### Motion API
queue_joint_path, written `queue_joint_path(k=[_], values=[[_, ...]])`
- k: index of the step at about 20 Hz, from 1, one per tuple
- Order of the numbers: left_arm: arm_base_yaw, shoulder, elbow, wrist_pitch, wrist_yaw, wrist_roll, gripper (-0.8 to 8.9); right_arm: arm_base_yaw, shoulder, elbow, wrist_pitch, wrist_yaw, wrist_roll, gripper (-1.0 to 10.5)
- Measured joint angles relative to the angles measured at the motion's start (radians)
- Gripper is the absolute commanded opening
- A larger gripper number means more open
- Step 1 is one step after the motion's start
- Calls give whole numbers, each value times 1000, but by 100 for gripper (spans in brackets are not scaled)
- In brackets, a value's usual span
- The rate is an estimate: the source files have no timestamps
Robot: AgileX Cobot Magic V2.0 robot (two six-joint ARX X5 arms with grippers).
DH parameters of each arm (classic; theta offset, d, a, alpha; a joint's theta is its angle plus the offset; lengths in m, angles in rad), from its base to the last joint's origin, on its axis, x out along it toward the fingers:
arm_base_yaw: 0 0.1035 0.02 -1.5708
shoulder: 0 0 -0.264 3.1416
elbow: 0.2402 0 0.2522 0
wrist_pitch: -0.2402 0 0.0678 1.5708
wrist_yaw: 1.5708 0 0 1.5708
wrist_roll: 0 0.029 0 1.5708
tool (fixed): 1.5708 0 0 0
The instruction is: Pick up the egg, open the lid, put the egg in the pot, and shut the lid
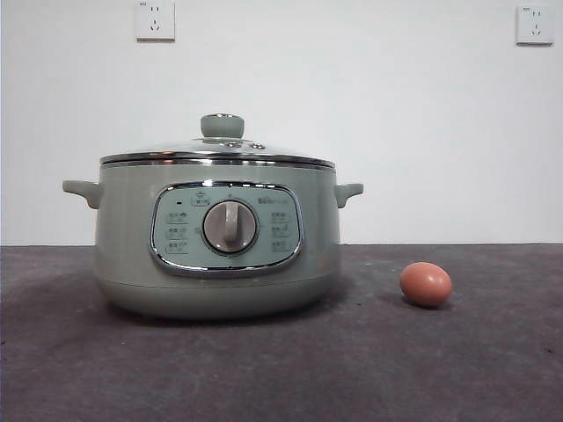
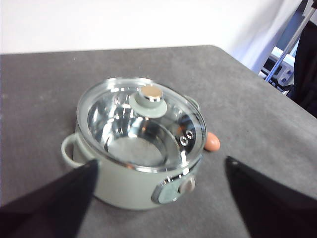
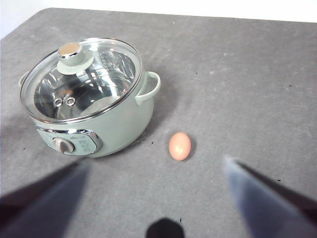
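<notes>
Dark grey desk (image 1: 493, 369) carries the lidded pot (image 1: 215, 264); the egg (image 3: 180, 146) lies apart beside it, ahead of the right end effector (image 3: 158, 198), jaws wide and empty; the left end effector (image 2: 158, 198) is likewise.

You've got the pot (image 1: 215, 242) standing on the table (image 1: 440, 369), left of centre in the front view, lid (image 1: 217, 151) seated on its rim. The egg (image 1: 426, 284) lies on the table to the pot's right, apart from it. Two wall sockets (image 1: 155, 19) sit behind, high up.

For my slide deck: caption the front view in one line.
Lidded sage-green pot on the dark table, egg lying apart beside it.
</notes>
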Motion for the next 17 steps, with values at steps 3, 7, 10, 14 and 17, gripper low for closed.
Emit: queue_joint_path(k=[3,7,10,14,17], values=[[-21,45,2,61,15,3,598,0,11,0,-2,0,-4,599],[-72,174,28,141,26,3,598,0,52,0,-2,0,-4,599],[-132,312,101,174,9,10,598,0,86,0,-2,0,-4,599],[-235,512,251,177,-91,61,598,0,115,0,-2,0,-4,599],[-319,671,365,180,-191,106,598,0,123,0,-2,0,-4,599]])
